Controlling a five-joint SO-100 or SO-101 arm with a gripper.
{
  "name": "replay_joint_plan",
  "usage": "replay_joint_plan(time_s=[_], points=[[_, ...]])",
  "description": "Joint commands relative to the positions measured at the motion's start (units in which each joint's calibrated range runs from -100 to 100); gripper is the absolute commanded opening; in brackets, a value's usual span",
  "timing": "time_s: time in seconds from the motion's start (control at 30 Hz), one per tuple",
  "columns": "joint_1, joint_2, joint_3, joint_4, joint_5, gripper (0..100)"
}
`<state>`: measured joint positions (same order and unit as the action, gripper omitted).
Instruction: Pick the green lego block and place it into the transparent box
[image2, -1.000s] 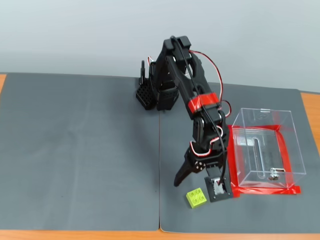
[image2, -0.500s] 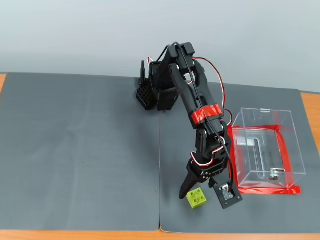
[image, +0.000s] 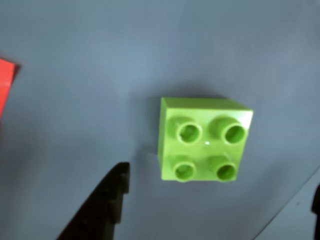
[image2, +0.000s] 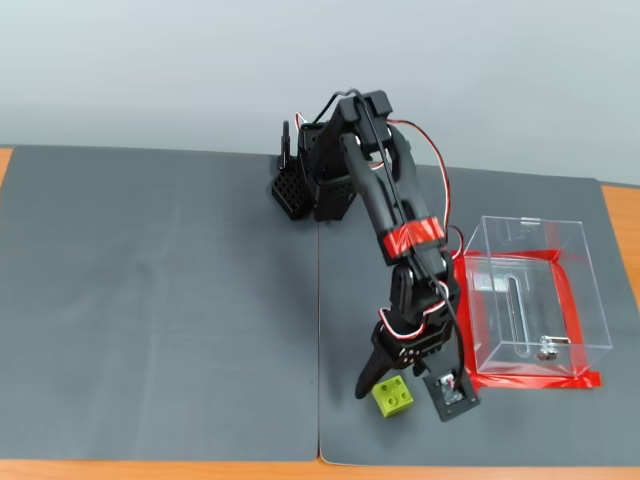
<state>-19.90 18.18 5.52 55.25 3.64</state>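
Green lego block (image2: 393, 396) on mat between fingers of wide-spread gripper (image2: 400, 395).

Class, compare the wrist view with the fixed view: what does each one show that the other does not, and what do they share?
Only the wrist view shows the hollow tops of the four studs on the green lego block close up.

Only the fixed view shows the transparent box, empty on its red-taped square, the whole arm, and the orange table edge.

Both show the block lying on the grey mat, ungrasped, with the open gripper around it, one black finger beside it.
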Motion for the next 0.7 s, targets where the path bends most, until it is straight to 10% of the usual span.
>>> replay_joint_plan(time_s=[0.0,0.67], points=[[0.24,0.26,-3.13,-0.73,-0.12,40],[0.76,3.56,-3.04,-4.9,0.14,40]])
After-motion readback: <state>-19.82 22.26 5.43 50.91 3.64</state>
